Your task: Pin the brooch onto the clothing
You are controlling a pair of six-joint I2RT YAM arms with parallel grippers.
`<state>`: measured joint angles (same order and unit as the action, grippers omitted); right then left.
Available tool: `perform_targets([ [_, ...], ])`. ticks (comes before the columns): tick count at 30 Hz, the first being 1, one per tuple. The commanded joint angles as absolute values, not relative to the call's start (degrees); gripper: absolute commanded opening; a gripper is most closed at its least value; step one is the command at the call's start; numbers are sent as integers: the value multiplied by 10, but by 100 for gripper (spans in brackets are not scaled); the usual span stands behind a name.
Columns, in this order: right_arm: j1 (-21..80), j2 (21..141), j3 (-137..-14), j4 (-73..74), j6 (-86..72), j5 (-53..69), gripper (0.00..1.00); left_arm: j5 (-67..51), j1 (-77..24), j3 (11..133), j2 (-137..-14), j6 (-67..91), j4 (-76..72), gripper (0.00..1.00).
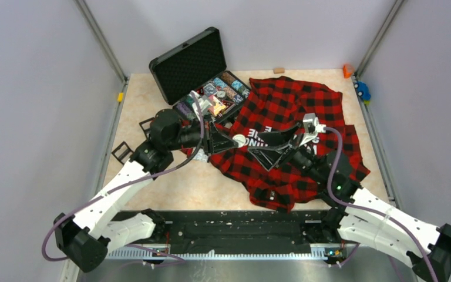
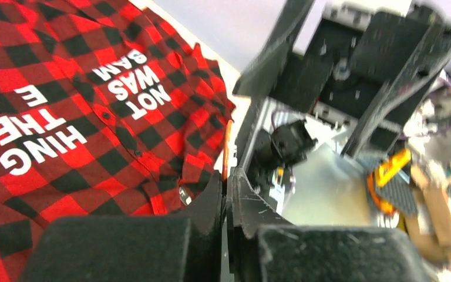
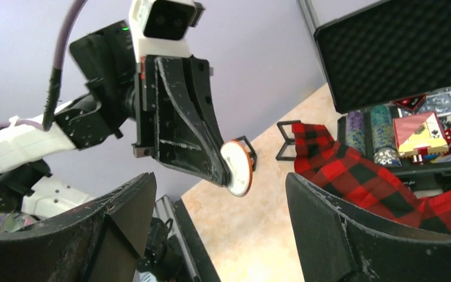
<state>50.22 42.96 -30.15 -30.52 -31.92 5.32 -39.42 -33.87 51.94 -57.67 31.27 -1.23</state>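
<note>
left pincer (image 3: 226,169) clamped on brooch (image 3: 238,170) by its rim, held off desk (image 1: 211,182) over edge of shirt (image 1: 293,106) | right pincer (image 3: 218,182) spread wide, empty, facing brooch | shirt rumpled on desk, lettering up | brooch small, rigid, probably light and slippery: grip by rim | shirt cloth limp: pinch a fold, expect bunching

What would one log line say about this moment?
left gripper: shut on brooch, held in air by shirt | right gripper: open, facing brooch, not touching | brooch: not yet pinned
</note>
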Motion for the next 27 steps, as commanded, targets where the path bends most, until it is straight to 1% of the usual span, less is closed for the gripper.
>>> perform_targets([
  [1,483,415,-355,-165,-282,150,82,-566,-339,579,-621,177,138,0],
  [4,482,429,-367,-147,-285,207,82,-631,-339,584,-639,163,133,0],
  [6,482,446,-379,-139,-291,243,82,-646,-339,569,-639,161,110,0],
  [7,482,456,-390,-124,-292,254,82,-640,-339,563,-637,163,99,0],
  [9,482,473,-409,-96,-292,277,77,-634,-339,568,-630,155,124,0],
  [11,482,481,-411,-92,-303,300,74,-634,-339,544,-611,195,83,0],
  [12,482,483,-409,-96,-312,309,74,-636,-339,525,-601,213,41,0],
  [13,483,484,-407,-101,-319,319,74,-634,-339,509,-592,217,35,0],
  [19,483,477,-404,-111,-347,325,70,-616,-340,510,-580,217,52,0],
  [24,483,482,-414,-93,-348,317,57,-611,-339,512,-573,214,61,0],
  [27,483,484,-413,-95,-349,315,53,-609,-339,510,-571,212,62,0],
])
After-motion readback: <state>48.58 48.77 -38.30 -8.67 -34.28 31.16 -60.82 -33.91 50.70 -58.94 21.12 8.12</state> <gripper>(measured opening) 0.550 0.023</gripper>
